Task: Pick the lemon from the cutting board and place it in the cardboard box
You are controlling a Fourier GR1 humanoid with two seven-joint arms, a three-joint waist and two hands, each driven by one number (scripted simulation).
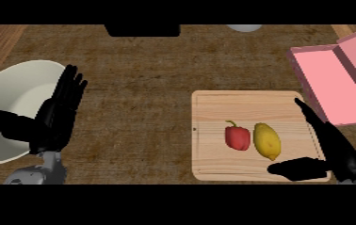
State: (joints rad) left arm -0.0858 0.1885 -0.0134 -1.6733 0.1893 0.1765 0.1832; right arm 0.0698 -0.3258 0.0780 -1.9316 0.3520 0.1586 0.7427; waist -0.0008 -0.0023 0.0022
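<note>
The right hand (327,148) hangs over the right edge of the cutting board (215,106), fingers straight and spread from the thumb, holding nothing. Its thumb lies across the board's near right corner while the fingers run along the far side, so the hand forms an open bracket, probably so it can close sideways on the lemon (267,141). The lemon lies just to the left of that hand, inside the reach of the thumb and fingers but not touching either, as far as this steep angle lets me judge. It lies lengthwise, pointed ends toward and away from the robot, which offers its rounded flanks to the grasp.

Touching or nearly touching the lemon on the side away from the hand is a red pepper (237,137) with a short green stem. It is smooth and glossy, where the lemon is a matte, waxy yellow oval. The board is pale wood with fine grain and rounded corners, resting on a dark, coarse-grained brown counter (153,68).

Beyond the fingertips, up and to the right, sits the box (327,85), pink, flat-walled and open-topped with a flap raised; it is near enough for a short carry.

The left hand (59,111) rests open, fingers up, at the view's left, over a smooth cream bowl (24,85).
</note>
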